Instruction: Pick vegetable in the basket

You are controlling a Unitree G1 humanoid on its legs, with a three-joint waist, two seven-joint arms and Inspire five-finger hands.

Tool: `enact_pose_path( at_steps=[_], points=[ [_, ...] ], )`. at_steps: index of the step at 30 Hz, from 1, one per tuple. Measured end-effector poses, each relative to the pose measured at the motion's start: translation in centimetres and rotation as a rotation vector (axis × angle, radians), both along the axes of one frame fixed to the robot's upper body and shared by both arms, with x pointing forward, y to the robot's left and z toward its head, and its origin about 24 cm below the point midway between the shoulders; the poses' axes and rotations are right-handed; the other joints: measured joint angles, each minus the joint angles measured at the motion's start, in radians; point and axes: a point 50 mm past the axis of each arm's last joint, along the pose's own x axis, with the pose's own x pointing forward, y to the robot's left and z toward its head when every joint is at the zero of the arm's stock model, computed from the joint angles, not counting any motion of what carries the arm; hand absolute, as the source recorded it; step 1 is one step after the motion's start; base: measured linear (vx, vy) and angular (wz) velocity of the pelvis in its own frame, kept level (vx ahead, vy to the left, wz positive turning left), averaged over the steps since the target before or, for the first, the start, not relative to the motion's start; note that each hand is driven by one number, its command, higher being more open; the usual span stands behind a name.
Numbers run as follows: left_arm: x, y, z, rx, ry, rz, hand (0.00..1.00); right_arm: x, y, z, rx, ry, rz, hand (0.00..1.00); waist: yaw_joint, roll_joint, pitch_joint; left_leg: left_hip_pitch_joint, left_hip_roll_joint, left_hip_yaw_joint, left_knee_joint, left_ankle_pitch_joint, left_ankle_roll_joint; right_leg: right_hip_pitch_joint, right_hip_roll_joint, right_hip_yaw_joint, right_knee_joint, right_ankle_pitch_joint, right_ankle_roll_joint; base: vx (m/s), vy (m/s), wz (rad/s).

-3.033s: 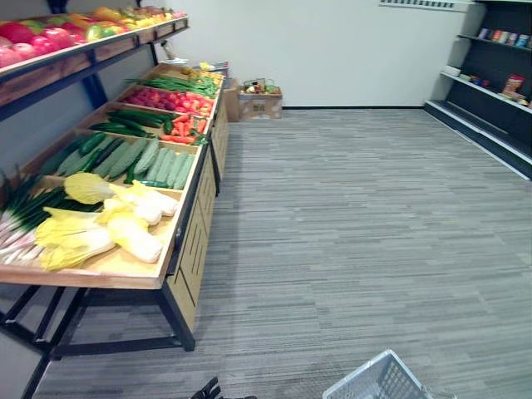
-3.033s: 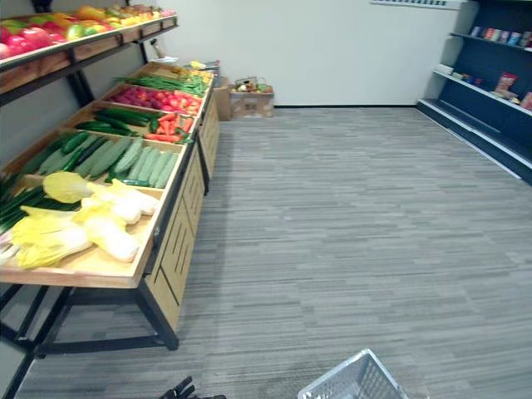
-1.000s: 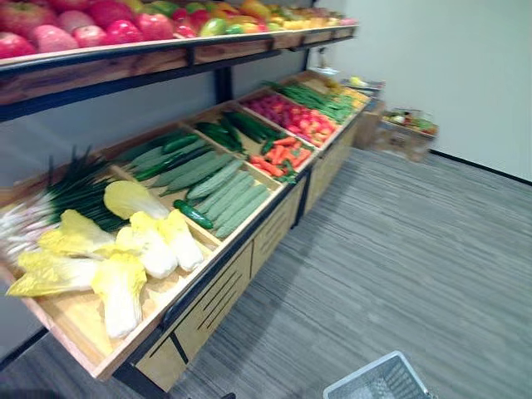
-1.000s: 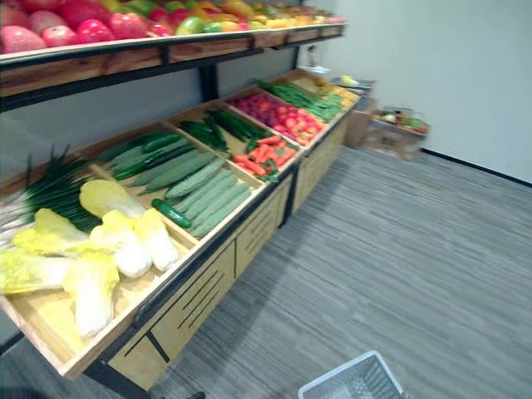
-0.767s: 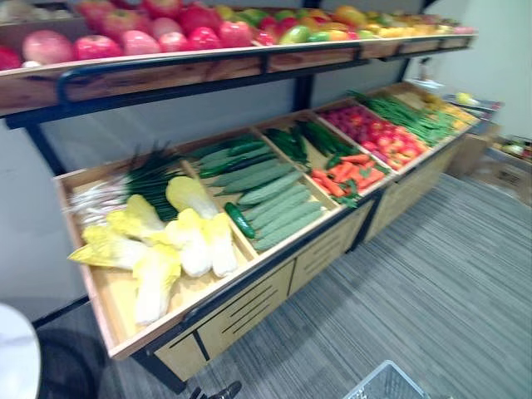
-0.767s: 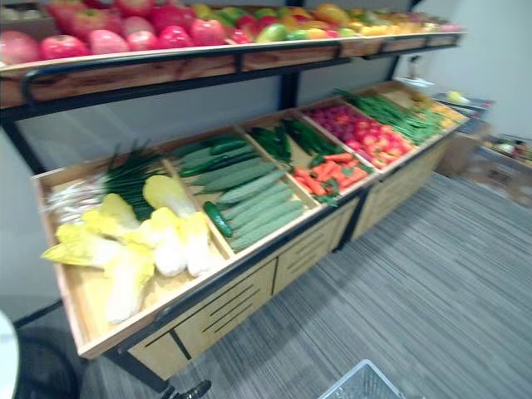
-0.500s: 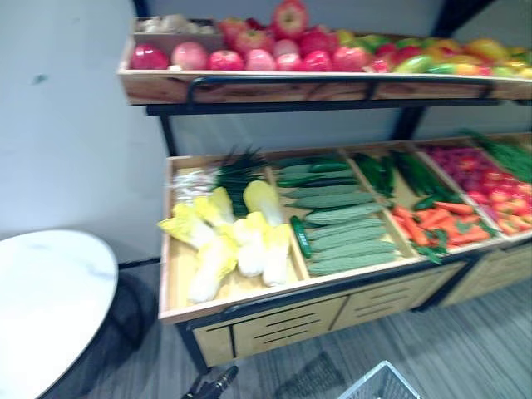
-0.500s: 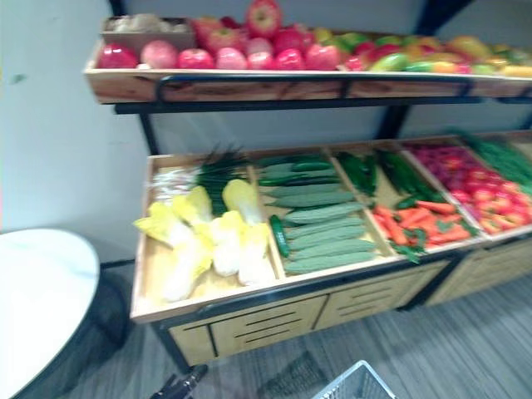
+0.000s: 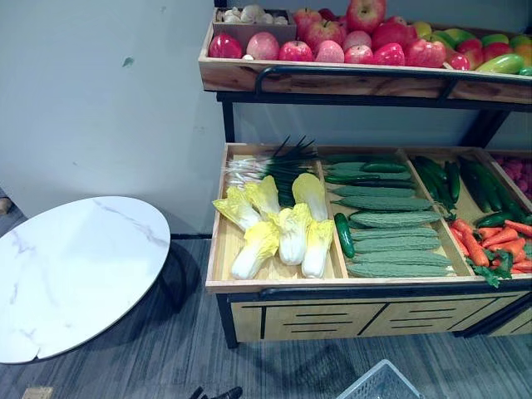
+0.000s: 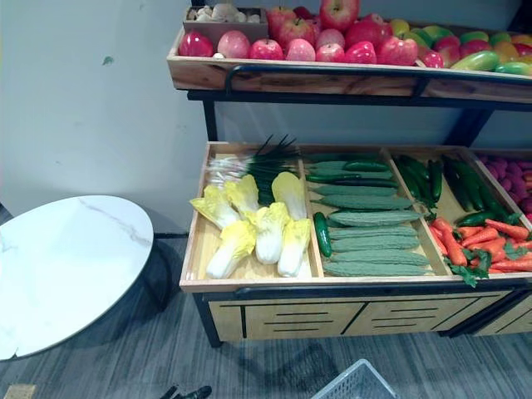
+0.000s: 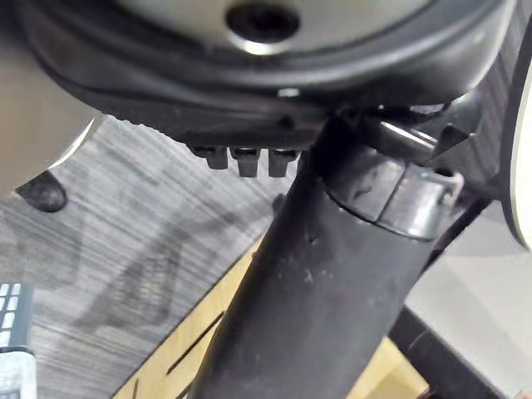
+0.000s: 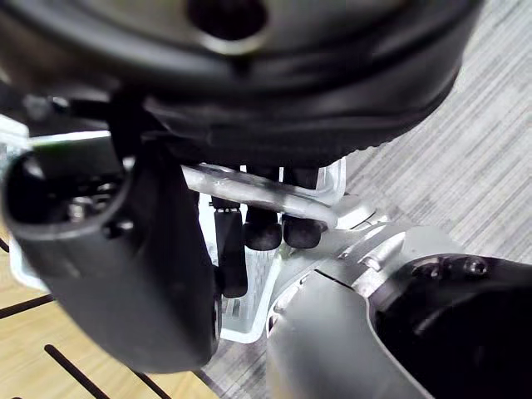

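The vegetables lie in the lower wooden bins of a produce stand (image 9: 274,287) facing me: pale napa cabbages (image 9: 283,229), scallions (image 9: 266,166), light green cucumbers (image 9: 391,241), dark cucumbers (image 9: 453,179) and carrots (image 9: 490,245). A grey plastic basket (image 9: 378,384) shows at the bottom edge, low in front of the stand. In the right wrist view my right hand (image 12: 108,266) has its fingers (image 12: 262,229) curled round the basket's plastic handle (image 12: 274,199). My left hand (image 9: 218,393) hangs low near the stand's front, its fingers (image 11: 245,158) relaxed and empty.
A round white marble table (image 9: 71,270) stands left of the stand. An upper shelf (image 9: 332,79) carries apples (image 9: 349,41) and other fruit above the bins. Grey striped floor (image 9: 166,357) lies between me and the stand.
The camera has swung left from the open aisle to face the stand squarely, and the round table has come into view. The basket stays at the bottom edge.
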Motion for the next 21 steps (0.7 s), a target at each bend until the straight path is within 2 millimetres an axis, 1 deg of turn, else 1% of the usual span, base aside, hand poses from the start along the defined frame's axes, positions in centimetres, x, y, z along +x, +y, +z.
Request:
enact_pose_path(
  at_steps=[2,3,5,7,9,10,11,13,14,15,18,19,20,21],
  points=[
    [-0.5,0.7,0.0,0.010,-0.005,0.161,1.00,0.2,0.1,0.0,-0.001,-0.004,0.003,0.00,0.000,-0.004,0.004,-0.001,-0.002,0.000,0.000,0.000,0.000,0.002,-0.001,0.001,-0.005,0.003,0.003,0.00,0.000,0.00],
    [-0.7,1.0,0.0,0.015,-0.007,0.206,1.00,0.4,0.1,0.0,-0.001,-0.006,0.004,0.00,0.000,-0.007,0.005,-0.001,-0.002,0.000,0.000,0.000,0.000,0.003,0.000,0.001,-0.007,0.004,0.004,0.00,0.000,0.00],
    [-1.2,2.5,0.4,0.058,-0.024,0.396,1.00,0.8,0.2,0.0,0.000,-0.014,0.010,0.00,0.001,-0.011,0.016,0.000,-0.002,-0.001,0.000,0.000,0.000,0.014,0.002,0.000,-0.022,0.013,0.010,0.05,0.011,0.02],
    [-0.8,3.9,0.9,0.098,-0.067,0.528,1.00,1.1,0.1,0.0,-0.002,-0.021,0.015,0.00,0.004,-0.013,0.020,-0.001,-0.002,0.002,0.000,0.000,0.000,0.019,0.004,0.002,-0.034,0.021,0.010,0.04,0.013,-0.04],
    [0.4,6.9,2.7,0.189,-0.181,0.676,1.00,1.4,0.0,0.1,-0.005,-0.030,0.018,0.00,0.018,-0.014,0.025,0.002,-0.001,0.018,0.000,0.000,0.000,0.019,0.007,0.018,-0.043,0.028,0.004,0.03,0.022,-0.13],
    [0.7,7.8,3.2,0.221,-0.209,0.692,1.00,1.4,0.0,0.1,-0.006,-0.031,0.019,0.00,0.019,-0.014,0.025,0.003,-0.002,0.020,0.000,0.000,0.000,0.019,0.007,0.022,-0.044,0.028,0.004,0.02,0.019,-0.10],
    [1.2,9.1,4.2,0.273,-0.257,0.711,1.00,1.5,0.0,0.1,-0.007,-0.035,0.023,0.00,0.020,-0.013,0.026,0.007,-0.002,0.024,0.000,0.000,0.000,0.021,0.007,0.026,-0.044,0.029,0.004,0.01,0.014,-0.06],
    [3.3,12.4,7.7,0.408,-0.406,0.740,1.00,1.6,0.1,0.2,-0.016,-0.033,0.072,0.00,0.027,-0.013,0.026,0.022,-0.002,0.040,0.000,0.000,0.000,0.032,0.008,0.043,-0.044,0.030,0.003,0.00,0.016,-0.09],
    [3.9,13.0,8.7,0.440,-0.445,0.733,1.00,1.5,0.1,0.1,-0.018,-0.031,0.087,0.00,0.030,-0.012,0.026,0.025,-0.001,0.044,-0.001,0.000,0.000,0.033,0.008,0.046,-0.044,0.030,0.003,-0.03,0.023,-0.10],
    [5.2,14.0,10.8,0.507,-0.520,0.699,1.00,1.7,0.2,0.2,-0.025,-0.037,0.121,0.00,0.034,-0.009,0.028,0.027,-0.001,0.048,-0.001,0.000,0.000,0.033,0.009,0.049,-0.044,0.032,0.002,-0.04,0.021,-0.06],
    [8.6,15.1,15.7,0.657,-0.675,0.566,1.00,2.0,0.1,0.3,-0.033,-0.056,0.136,0.00,0.036,-0.004,0.030,0.031,-0.001,0.059,-0.001,-0.002,0.003,0.033,0.008,0.056,-0.044,0.039,0.004,-0.05,0.036,-0.08],
    [9.5,15.2,17.2,0.683,-0.720,0.531,1.00,2.1,0.1,0.4,-0.035,-0.059,0.150,0.00,0.038,0.001,0.031,0.034,-0.001,0.068,-0.001,-0.003,0.005,0.032,0.008,0.063,-0.045,0.043,0.005,-0.05,0.048,-0.20],
    [10.5,15.1,19.3,0.717,-0.786,0.473,1.00,2.0,0.2,0.4,-0.037,-0.063,0.166,0.00,0.040,0.000,0.028,0.038,-0.001,0.076,-0.002,-0.004,0.006,0.032,0.009,0.073,-0.047,0.046,0.004,-0.04,0.038,-0.19],
    [11.0,15.1,20.4,0.741,-0.814,0.432,1.00,2.0,0.2,0.4,-0.037,-0.067,0.167,0.00,0.040,0.000,0.026,0.037,-0.001,0.078,-0.002,-0.004,0.006,0.032,0.009,0.076,-0.048,0.047,0.005,-0.06,0.049,-0.16]
  ],
)
